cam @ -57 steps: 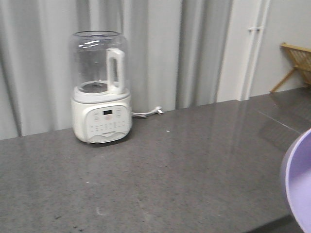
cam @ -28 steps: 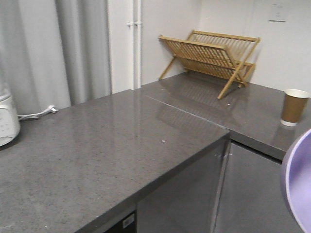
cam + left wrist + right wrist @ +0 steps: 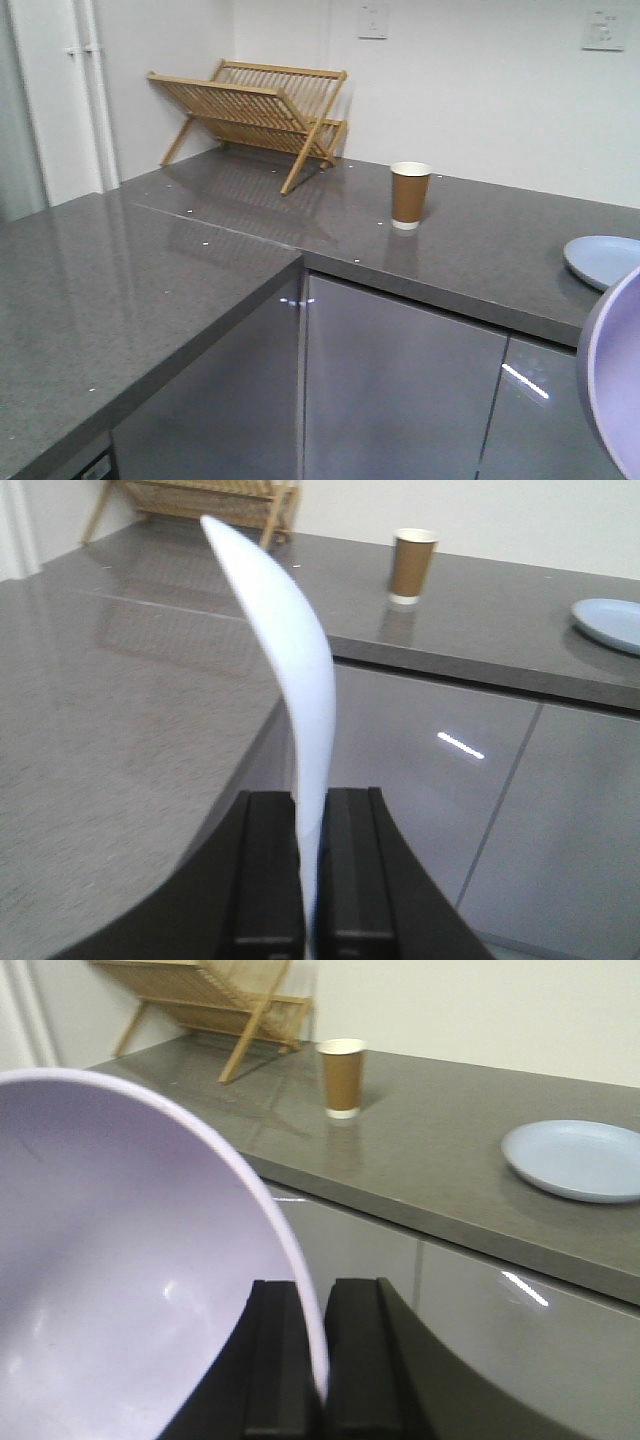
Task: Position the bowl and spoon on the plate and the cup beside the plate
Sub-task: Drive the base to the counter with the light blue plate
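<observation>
While the left claw (image 3: 312,805) is clenched on the lower end of the spoon (image 3: 288,650), the pale spoon rises from between its two black fingers and curves up toward the left. It is held in the air, clear of the grey worktop (image 3: 480,245). The right claw (image 3: 322,1295) is clamped just as tightly on the rim of the bowl (image 3: 120,1260), with the thin wall pinched between its fingers. The purple bowl is tipped on edge, its hollow turned toward the wrist camera. In the front view only a slice of it shows, at the lower right edge.

The cup (image 3: 409,195) stands upright on the far stretch of the worktop, brown with a white band at its foot. It is between the wooden drying rack (image 3: 255,110) and the plate (image 3: 605,258), and well apart from both. The light blue plate lies flat on the worktop to the right of the cup, partly cut off by the right edge of the front view. The rack stands open near the back wall, in the corner where the worktop bends. Glossy grey cupboard doors (image 3: 400,390) run beneath the front edge of the worktop, and both held things hang in front of them. Two white wall plates (image 3: 373,18) sit high on the wall behind.
</observation>
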